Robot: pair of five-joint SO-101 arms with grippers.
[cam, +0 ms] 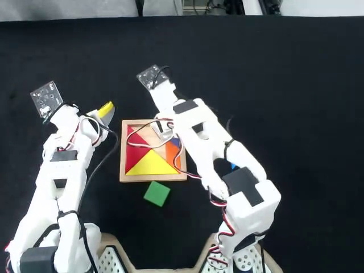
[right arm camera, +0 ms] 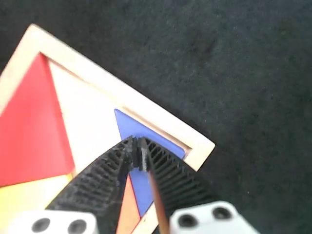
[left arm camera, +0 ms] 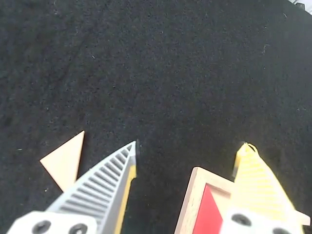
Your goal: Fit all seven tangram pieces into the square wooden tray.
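Observation:
The square wooden tray [cam: 123, 152] holds a red triangle [cam: 136, 149], a yellow triangle [cam: 151, 165], an orange piece [cam: 173, 152] and a blue triangle [right arm camera: 128, 127] in its far right corner. My right gripper [right arm camera: 137, 147] is shut, with nothing between its black fingers and its tips down on the blue triangle inside the tray [right arm camera: 161, 126]. A green square [cam: 156, 193] lies on the cloth just in front of the tray. My left gripper [left arm camera: 190, 146] is open above the cloth off the tray's far left corner [left arm camera: 190, 200]. A bare wooden triangle [left arm camera: 66, 160] lies beside its grey finger [left arm camera: 109, 178].
Black cloth covers the whole table [cam: 284, 74]. The right arm [cam: 210, 142] leans across the tray's right side and hides part of it. A small blue patch [cam: 233, 166] shows beside that arm. The left arm [cam: 62, 165] stands to the left of the tray.

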